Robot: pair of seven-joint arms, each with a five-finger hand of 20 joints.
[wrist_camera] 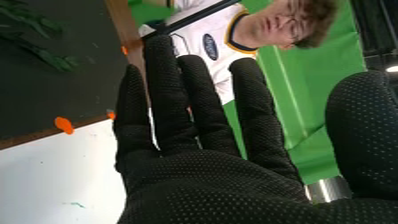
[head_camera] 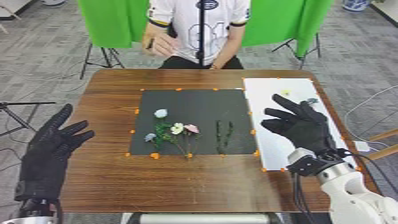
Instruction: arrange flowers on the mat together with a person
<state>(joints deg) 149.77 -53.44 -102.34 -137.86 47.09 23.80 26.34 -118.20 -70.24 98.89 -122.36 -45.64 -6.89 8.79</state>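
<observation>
Our left hand (head_camera: 44,155) hangs empty and open by the table's (head_camera: 133,185) left edge. Our right hand (head_camera: 306,127), over the white sheet (head_camera: 274,150), has its fingers loosely spread, gripping nothing. To its left, the dark mat (head_camera: 200,102) bears the arrangement. Just beyond the right fingertips lies a pale yellow flower (head_camera: 286,92), its long axis unclear; our right is the nearer hand.

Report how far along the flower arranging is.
Partly done, it seems: the white flower, pink flower and two green sprigs already lie on the dark mat. The right hand and left hand are open and empty. Probably left: the small yellow flower on the white board.
</observation>
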